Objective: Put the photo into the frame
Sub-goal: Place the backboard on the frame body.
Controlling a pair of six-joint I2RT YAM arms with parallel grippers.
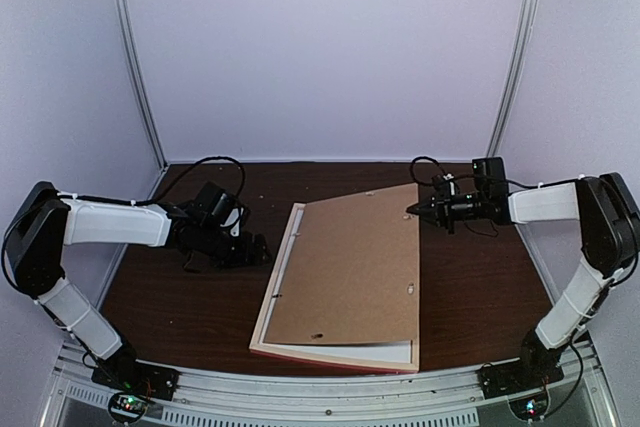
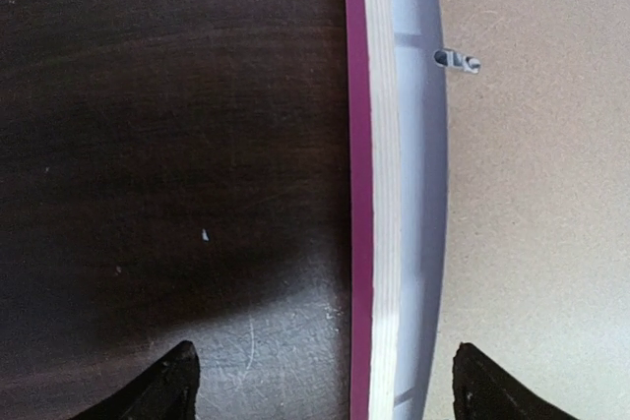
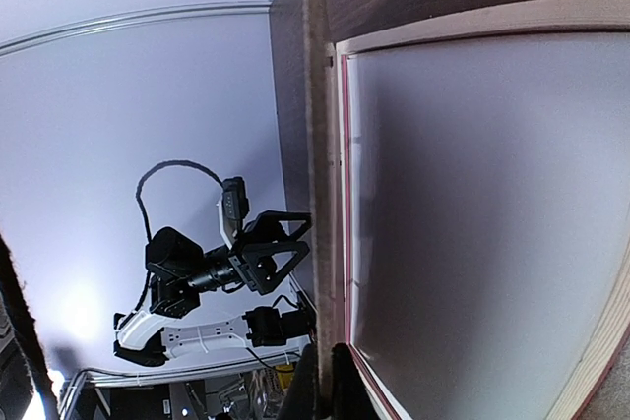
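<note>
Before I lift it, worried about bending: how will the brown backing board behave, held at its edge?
Probably stiff: the backing board looks flat and straight-edged though the right hand seems to pinch just one edge. Likely light, being a thin sheet. It may pivot or slip from such a small grip onto the frame.

no txt legible, no labels, nos.

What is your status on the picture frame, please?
Left gripper open, beside the frame at its left edge. Right gripper shut on the backing board at its far corner, that side lifted. Photo not in view. Board covers the frame's opening.
</note>
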